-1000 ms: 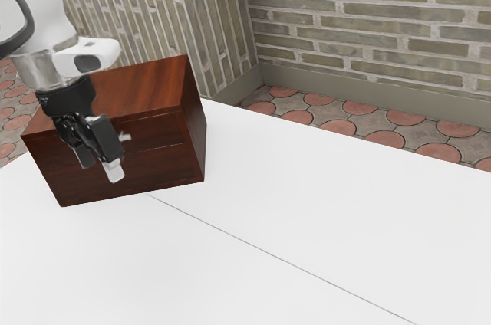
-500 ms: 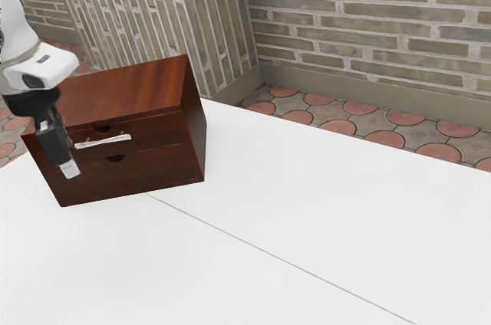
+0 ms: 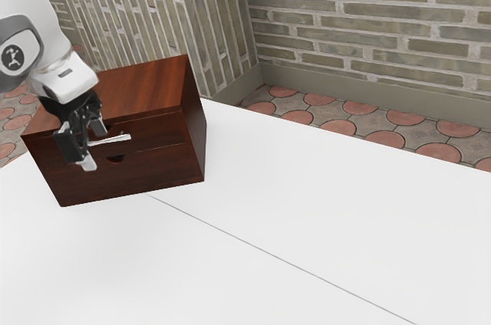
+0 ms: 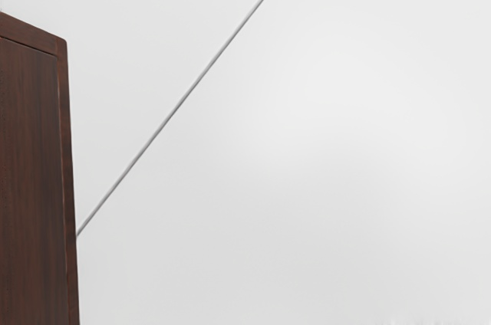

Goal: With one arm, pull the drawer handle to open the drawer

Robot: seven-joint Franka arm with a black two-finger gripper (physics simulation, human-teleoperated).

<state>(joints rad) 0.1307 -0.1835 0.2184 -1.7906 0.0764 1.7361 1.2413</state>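
Note:
A dark wooden cabinet [image 3: 146, 83] stands on the white table at the exterior view's left, with two drawer fronts facing the camera. The upper drawer [image 3: 157, 132] carries a slim silver handle [image 3: 113, 139] and sits flush with the cabinet front. My gripper [image 3: 86, 142] hangs in front of the upper drawer at the handle's left end. Its black fingers [image 3: 74, 143] stand apart, open, with the handle's end between or just behind them; I cannot tell whether they touch it. In the wrist view a dark wooden panel of the cabinet [image 4: 31, 187] stands beside the white table.
The white table [image 3: 307, 225] stretches wide to the exterior view's right, crossed by a thin seam [image 3: 253, 248]. Brick walls [image 3: 368, 18] and a tiled floor [image 3: 368, 122] lie behind the table. The lower drawer [image 3: 153, 164] has a small notch under the handle.
My hand swung in front of the drawers towards the cabinet's left edge, then back right to the handle's left end. The drawer has not moved.

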